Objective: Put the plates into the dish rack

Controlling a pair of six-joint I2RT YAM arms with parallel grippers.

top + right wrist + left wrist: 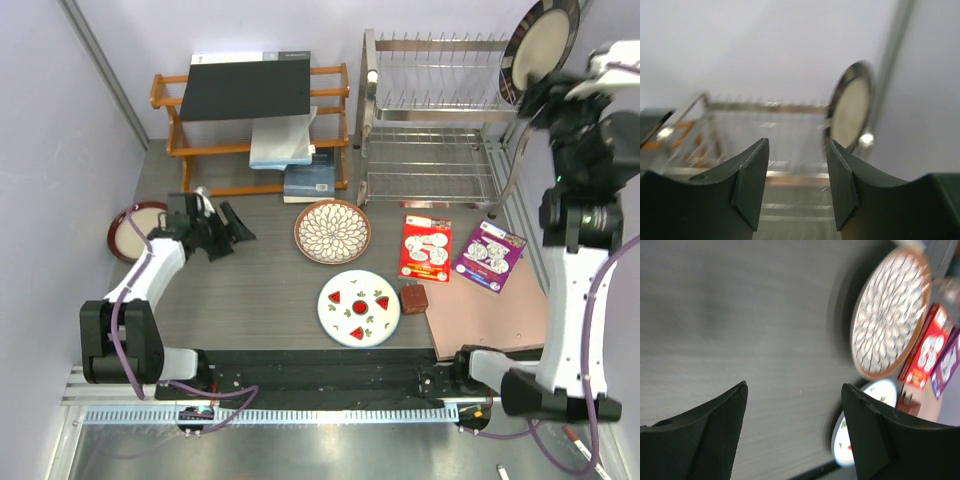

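While the dark-rimmed plate (540, 45) stands on edge in the top slots at the right end of the dish rack (430, 110), far right corner of the desk (250, 290), the right pincer (797, 150) hangs just in front of it, jaws apart, empty. Left pincer (795, 387) is also spread and empty, low over the desk near the left edge, beside the maroon-rimmed plate (135, 228). Petal plate (332, 231) lies flat mid-desk, and the watermelon plate (359, 308) lies flat by the near edge.

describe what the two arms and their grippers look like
Both the left arm and right arm have white shells with black joints and purple cables looped alongside. The left gripper and right gripper each have two matte black, wedge-shaped fingers.
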